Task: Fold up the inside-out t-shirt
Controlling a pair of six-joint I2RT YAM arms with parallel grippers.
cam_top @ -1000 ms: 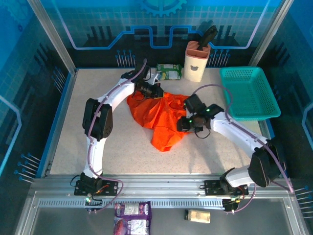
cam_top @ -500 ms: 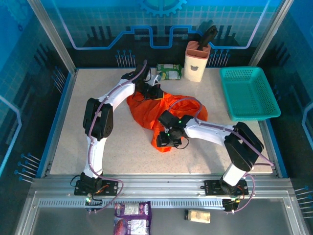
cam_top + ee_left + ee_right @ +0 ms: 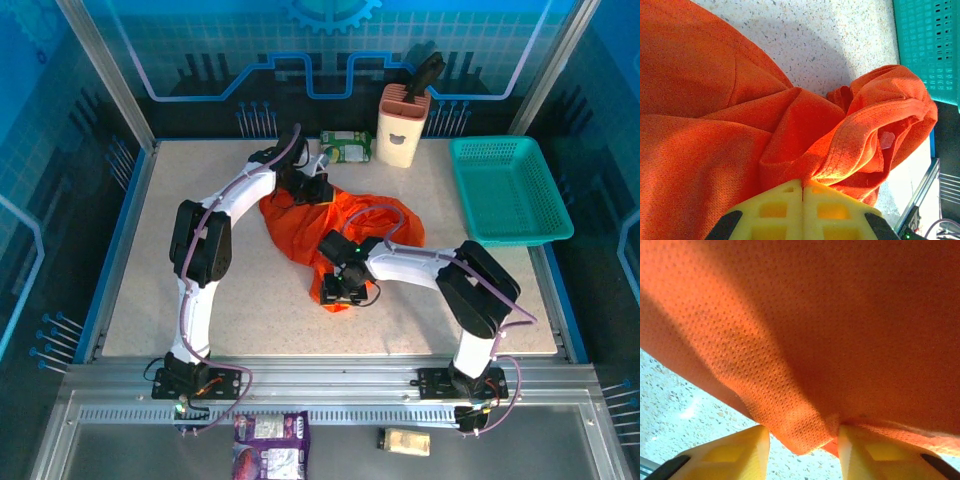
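The inside-out t-shirt (image 3: 295, 235) lies crumpled in a heap near the middle of the tabletop (image 3: 140, 280), well apart from the teal basket (image 3: 520, 238). The left end effector (image 3: 803, 186) is closed on a bunched fold at the far edge of the garment, with the cloth gathering into its fingertips. The right end effector (image 3: 802, 440) sits low at the near lobe of the shirt with its jaws apart. A fold of cloth hangs into the gap between them but is not pinched. Probable faults from this position: if the jaws close on the tip of that fold alone, the thin cloth is likely to slip free under tension. If they take several layers at once, a pull would drag the whole heap instead of spreading it. Because the shirt is not laid flat, any fold made now would trap wrinkles
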